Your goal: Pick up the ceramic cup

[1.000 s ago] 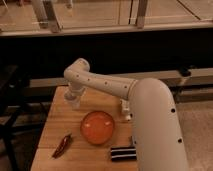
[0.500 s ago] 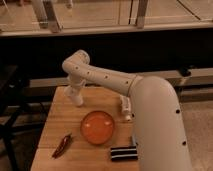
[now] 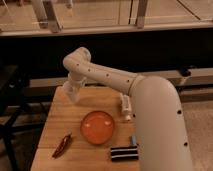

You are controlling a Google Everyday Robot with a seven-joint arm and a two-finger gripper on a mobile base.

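The ceramic cup (image 3: pixel 69 95) is a small pale shape at the far left back of the wooden table (image 3: pixel 60 120). My gripper (image 3: pixel 71 91) comes down on it from above and is shut on it, holding it well above the tabletop. Cup and gripper blend together in colour, so the cup's rim is hidden. My white arm (image 3: pixel 115 80) stretches from the right foreground across the table to that corner.
A wide orange bowl (image 3: pixel 97 127) sits mid-table. A slim white bottle (image 3: pixel 126 106) lies to its right by my arm. A dark red object (image 3: pixel 62 145) lies front left. A black striped item (image 3: pixel 123 153) lies front right. A dark chair (image 3: pixel 7 110) stands left of the table.
My arm's elbow has risen and the gripper with the cup has moved slightly up. Nothing else has moved.
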